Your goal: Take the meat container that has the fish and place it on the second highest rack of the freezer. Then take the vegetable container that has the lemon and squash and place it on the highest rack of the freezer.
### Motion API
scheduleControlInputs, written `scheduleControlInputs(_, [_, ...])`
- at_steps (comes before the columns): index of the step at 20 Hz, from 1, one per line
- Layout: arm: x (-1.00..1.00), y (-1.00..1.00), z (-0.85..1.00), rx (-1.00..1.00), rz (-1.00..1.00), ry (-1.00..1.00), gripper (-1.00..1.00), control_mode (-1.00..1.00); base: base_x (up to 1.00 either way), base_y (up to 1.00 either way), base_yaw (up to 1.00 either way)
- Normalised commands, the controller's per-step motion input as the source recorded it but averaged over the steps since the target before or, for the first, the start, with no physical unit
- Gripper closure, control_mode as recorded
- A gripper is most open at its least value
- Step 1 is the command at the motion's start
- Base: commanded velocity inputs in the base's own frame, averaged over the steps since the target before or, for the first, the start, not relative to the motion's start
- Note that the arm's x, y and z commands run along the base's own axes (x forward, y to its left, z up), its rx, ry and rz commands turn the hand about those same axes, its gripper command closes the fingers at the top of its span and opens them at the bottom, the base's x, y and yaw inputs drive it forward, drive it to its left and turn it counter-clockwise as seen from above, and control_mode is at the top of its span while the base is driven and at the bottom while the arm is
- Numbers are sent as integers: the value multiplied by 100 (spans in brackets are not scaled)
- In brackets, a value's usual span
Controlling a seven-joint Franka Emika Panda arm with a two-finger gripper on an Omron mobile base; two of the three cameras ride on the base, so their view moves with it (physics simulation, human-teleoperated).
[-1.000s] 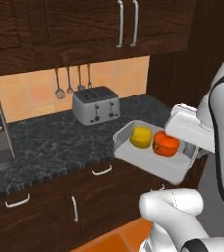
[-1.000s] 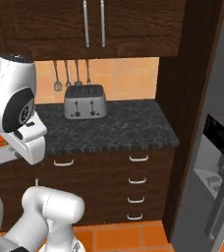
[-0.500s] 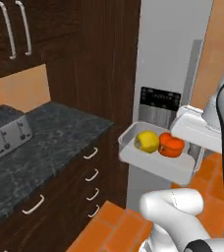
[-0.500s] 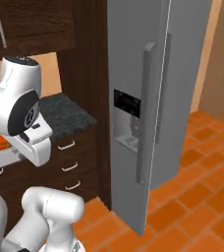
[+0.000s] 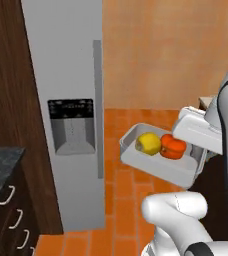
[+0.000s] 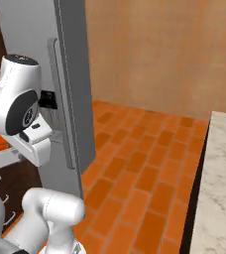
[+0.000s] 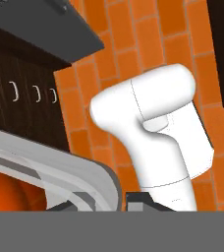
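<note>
Arm bent, gripper (image 5: 200,150) pinching the rim of a level vegetable container (image 5: 158,165) (lemon (image 5: 148,143), squash (image 5: 173,147) inside) beside the freezer (image 5: 68,100).

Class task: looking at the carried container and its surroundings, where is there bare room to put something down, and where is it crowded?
Bare: the marble counter beside the brick floor. Crowded: the container, where the lemon and squash sit touching; only its near strip is free.
</note>
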Motion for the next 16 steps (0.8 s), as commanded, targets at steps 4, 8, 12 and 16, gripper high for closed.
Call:
scheduleControlInputs(4, [0, 0, 0, 0, 0, 0, 100, 100, 0, -57, -81])
scheduleControlInputs(8, [0, 0, 0, 0, 0, 0, 100, 100, 59, -26, -55])
scheduleControlInputs(12, [0, 0, 0, 0, 0, 0, 100, 100, 100, 0, -23])
scheduleControlInputs(16, [0, 0, 0, 0, 0, 0, 100, 100, 100, -5, -3])
